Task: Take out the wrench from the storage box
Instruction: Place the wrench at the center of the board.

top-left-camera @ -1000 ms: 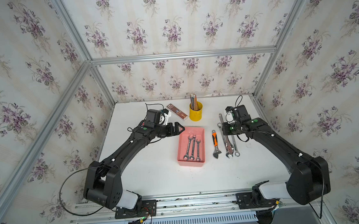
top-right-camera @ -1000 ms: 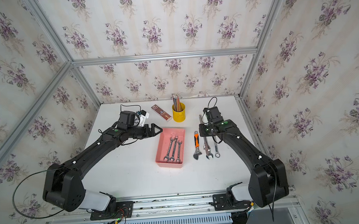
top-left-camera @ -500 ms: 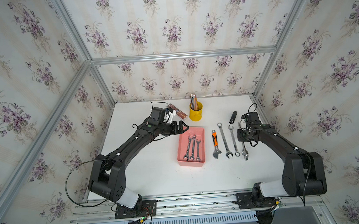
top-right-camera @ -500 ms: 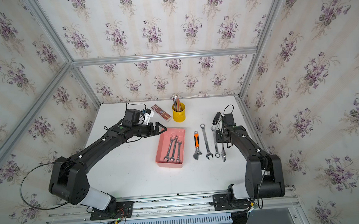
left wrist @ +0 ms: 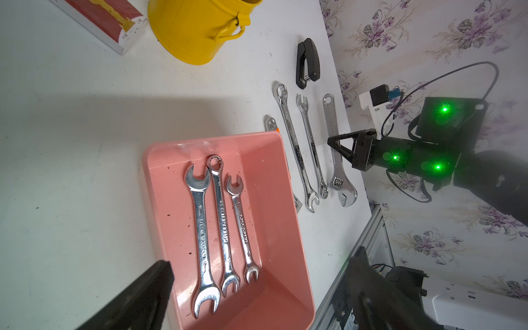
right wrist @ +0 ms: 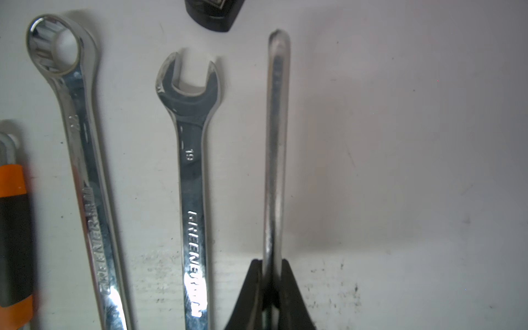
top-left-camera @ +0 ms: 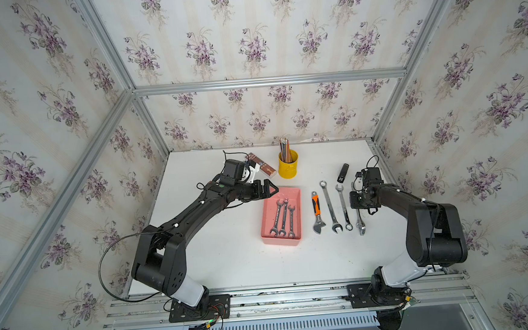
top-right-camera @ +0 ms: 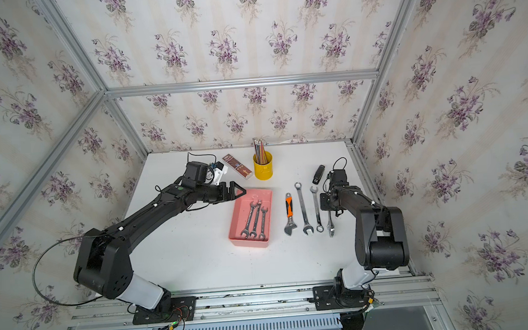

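Observation:
The pink storage box (top-left-camera: 295, 191) (top-right-camera: 267, 197) (left wrist: 265, 177) lies mid-table with three silver wrenches (top-left-camera: 281, 216) (top-right-camera: 255, 219) (left wrist: 220, 220) side by side inside. My left gripper (top-left-camera: 270, 190) (top-right-camera: 239, 192) (left wrist: 260, 271) hovers open over the box's far left corner, holding nothing. My right gripper (top-left-camera: 358, 207) (top-right-camera: 329, 210) (right wrist: 271, 265) is shut on the handle of a silver adjustable wrench (right wrist: 275, 143) (left wrist: 340, 183). That wrench stands on edge, low at the right end of the row outside the box. Whether it touches the table I cannot tell.
Right of the box lie an orange-handled adjustable wrench (top-left-camera: 317, 212) and two long combination wrenches (top-left-camera: 329, 205) (top-left-camera: 343, 206). A black stapler (top-left-camera: 343, 172), a yellow cup of pencils (top-left-camera: 287, 164) and a red-brown packet (top-left-camera: 263, 168) sit toward the back.
My right arm has carried the adjustable wrench rightward from above the row to the row's right end and lowered it. My left gripper has edged toward the box's far left corner.

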Controlling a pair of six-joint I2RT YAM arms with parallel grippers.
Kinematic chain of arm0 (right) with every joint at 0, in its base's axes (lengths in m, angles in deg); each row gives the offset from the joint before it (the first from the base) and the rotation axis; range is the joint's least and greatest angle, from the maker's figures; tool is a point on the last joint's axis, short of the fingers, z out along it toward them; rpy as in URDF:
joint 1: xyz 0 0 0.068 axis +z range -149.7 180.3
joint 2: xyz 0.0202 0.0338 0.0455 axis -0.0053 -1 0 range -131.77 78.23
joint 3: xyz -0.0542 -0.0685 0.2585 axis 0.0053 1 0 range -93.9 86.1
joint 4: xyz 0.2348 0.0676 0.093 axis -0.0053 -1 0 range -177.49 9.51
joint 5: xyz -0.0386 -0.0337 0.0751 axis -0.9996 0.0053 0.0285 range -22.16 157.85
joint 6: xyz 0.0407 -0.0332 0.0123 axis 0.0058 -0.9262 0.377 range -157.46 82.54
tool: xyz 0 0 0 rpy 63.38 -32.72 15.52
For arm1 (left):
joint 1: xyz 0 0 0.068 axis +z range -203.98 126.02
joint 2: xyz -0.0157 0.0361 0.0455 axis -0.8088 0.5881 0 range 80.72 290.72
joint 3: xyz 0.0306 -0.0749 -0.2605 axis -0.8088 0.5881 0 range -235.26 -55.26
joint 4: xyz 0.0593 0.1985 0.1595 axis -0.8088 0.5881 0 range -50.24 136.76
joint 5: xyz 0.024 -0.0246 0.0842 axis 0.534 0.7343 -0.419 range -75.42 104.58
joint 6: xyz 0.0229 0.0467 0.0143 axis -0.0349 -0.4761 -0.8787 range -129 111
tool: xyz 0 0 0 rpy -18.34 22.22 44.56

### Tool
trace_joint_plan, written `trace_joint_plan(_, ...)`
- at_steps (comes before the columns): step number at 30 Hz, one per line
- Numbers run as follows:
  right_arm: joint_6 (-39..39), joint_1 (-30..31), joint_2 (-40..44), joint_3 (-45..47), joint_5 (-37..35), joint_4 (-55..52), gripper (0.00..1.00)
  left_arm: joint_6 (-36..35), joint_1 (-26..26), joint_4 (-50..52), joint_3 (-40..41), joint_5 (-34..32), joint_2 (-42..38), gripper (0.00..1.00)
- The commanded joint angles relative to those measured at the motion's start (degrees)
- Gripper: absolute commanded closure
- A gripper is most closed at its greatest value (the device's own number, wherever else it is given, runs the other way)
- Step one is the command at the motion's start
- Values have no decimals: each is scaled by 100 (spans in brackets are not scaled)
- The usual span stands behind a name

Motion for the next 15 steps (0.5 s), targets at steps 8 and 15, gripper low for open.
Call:
trace_joint_plan(8, -409, -18, -422, -246, 143, -50, 98, -167, -2, -15, 23, 22, -11, 1)
trace_joint_plan(15, -457, -98, -661, -394, 105, -161, 94, -203, 2, 27, 42, 14, -37, 1)
